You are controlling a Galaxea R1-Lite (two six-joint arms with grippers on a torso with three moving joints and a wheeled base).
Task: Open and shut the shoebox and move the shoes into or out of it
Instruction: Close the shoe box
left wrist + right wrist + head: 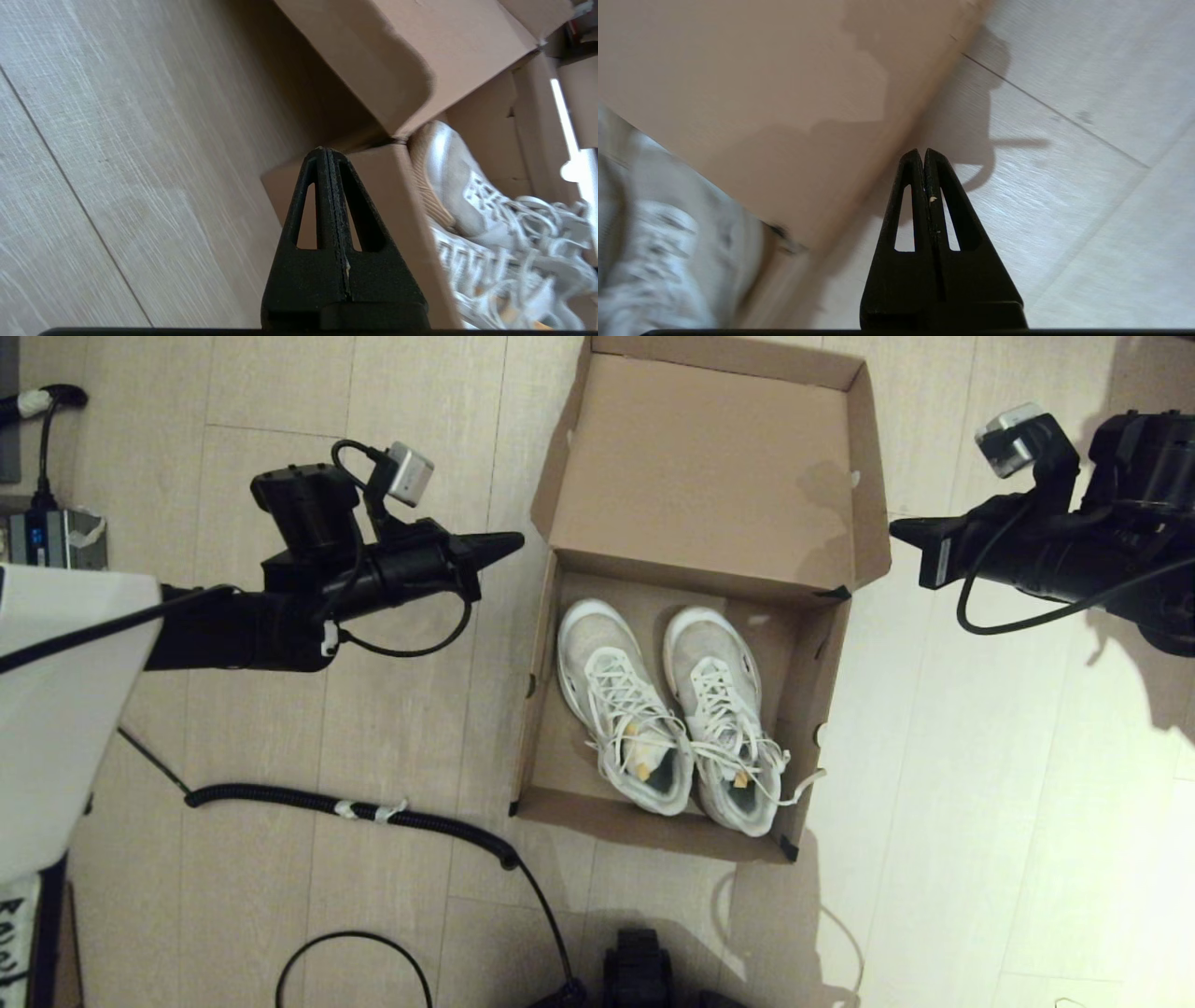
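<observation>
The brown cardboard shoebox (537,709) stands on the floor with its hinged lid (700,457) folded back and open. Black tape marks its right corners. Both white lace-up shoes (667,709) lie side by side inside, toes toward the lid. My left gripper (515,540) hovers shut just left of the box's hinge corner, holding nothing; the left wrist view shows my left gripper (327,150) in front of the box wall (397,210) and a shoe (472,205). My right gripper (896,529) hovers shut just right of the lid's right flap, empty; the right wrist view shows it (923,151) over the floor beside the lid (761,93).
The box sits on pale wood-plank flooring (980,803). A black coiled cable (373,812) runs across the floor at the lower left. A grey power device (51,537) lies at the far left. A black robot part (639,966) shows at the bottom edge.
</observation>
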